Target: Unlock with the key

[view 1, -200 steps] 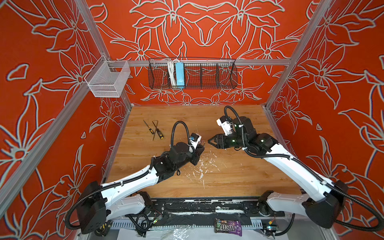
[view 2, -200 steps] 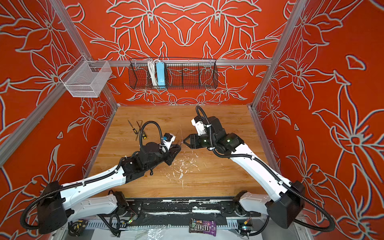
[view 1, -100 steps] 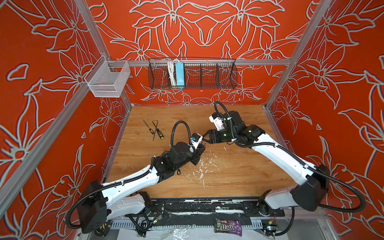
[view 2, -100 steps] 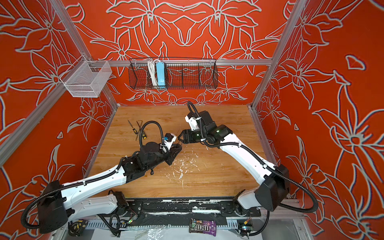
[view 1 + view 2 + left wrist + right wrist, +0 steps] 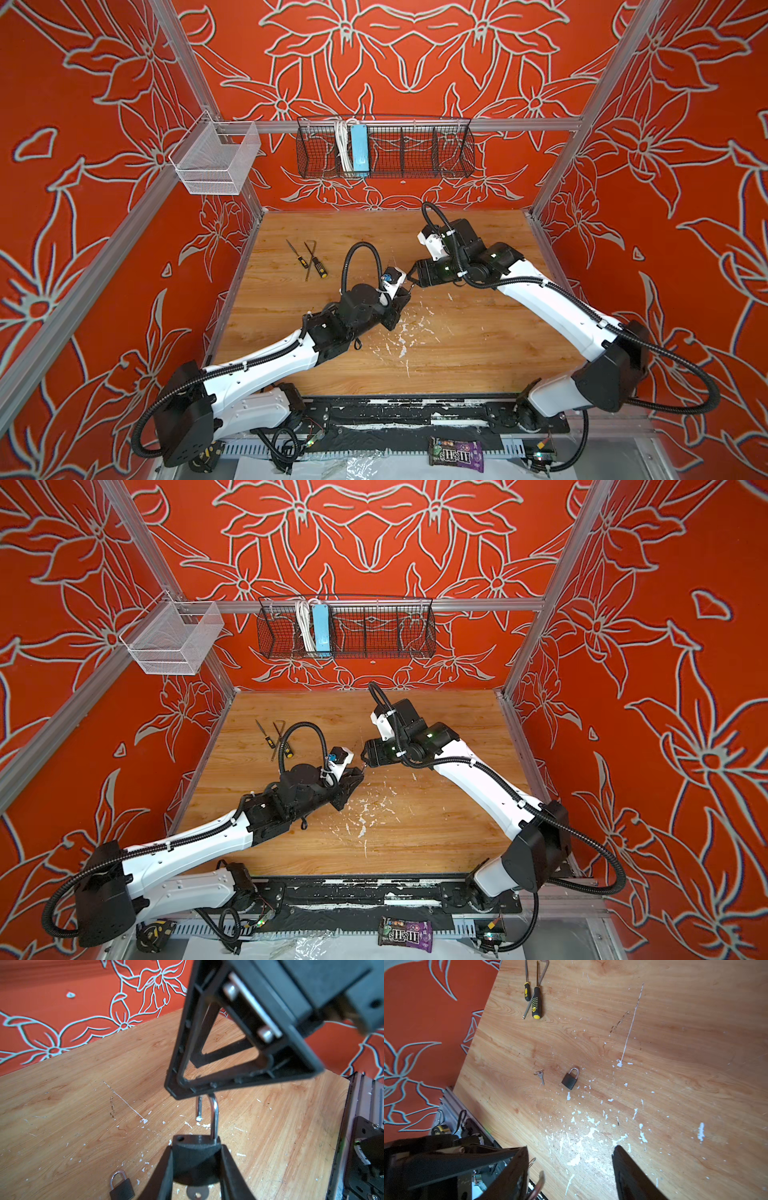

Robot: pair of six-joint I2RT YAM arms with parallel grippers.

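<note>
My left gripper (image 5: 197, 1146) is shut on a black padlock (image 5: 195, 1157) and holds it above the wooden table (image 5: 83, 1095). A silver key (image 5: 196, 1193) sticks out of the lock's underside. Its shackle (image 5: 215, 1118) stands raised, with the free leg out of the body. In both top views my left gripper (image 5: 401, 293) and my right gripper (image 5: 411, 277) meet at mid-table. My right gripper (image 5: 571, 1167) is open, and the shackle (image 5: 538, 1184) lies next to one of its fingers (image 5: 517, 1172).
A second black padlock (image 5: 570, 1079), shackle closed, lies on the table with a loose key (image 5: 541, 1076) next to it. Two screwdrivers (image 5: 536, 1001) and a hex key lie at the back left. Wire baskets (image 5: 384, 147) hang on the back wall.
My right gripper has shifted a little beside the left gripper and its jaws have opened wider. The left arm and the padlock have stayed put.
</note>
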